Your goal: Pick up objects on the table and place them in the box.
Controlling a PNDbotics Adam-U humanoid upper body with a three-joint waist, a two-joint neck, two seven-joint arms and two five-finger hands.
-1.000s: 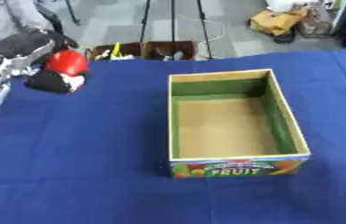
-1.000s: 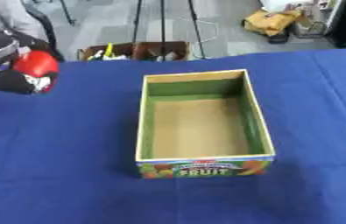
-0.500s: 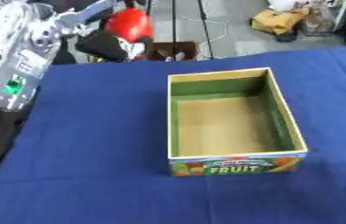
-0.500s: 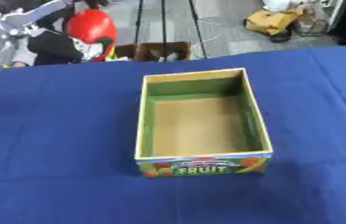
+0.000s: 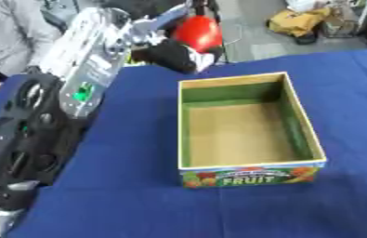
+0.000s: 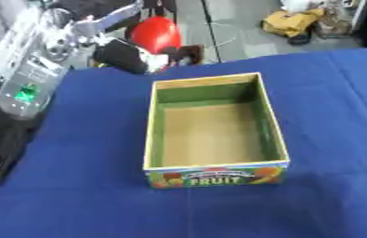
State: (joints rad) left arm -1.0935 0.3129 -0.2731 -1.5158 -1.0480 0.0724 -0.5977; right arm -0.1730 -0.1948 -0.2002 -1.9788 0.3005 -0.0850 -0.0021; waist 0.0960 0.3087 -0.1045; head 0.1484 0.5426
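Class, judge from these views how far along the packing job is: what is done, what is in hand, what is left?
Done: nothing is packed; the fruit box shows only its bare cardboard floor. In hand: the left robot hand holds a red round object raised beyond the box's far left corner. Left: bring it over the opening and release it inside. No other loose objects show on the blue tablecloth.

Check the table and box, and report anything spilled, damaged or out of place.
Nothing stands out. The box sits upright and empty on the blue table, with no spill or visible damage. The left robot hand holds a red object raised beyond the box's far left corner, not yet over it.
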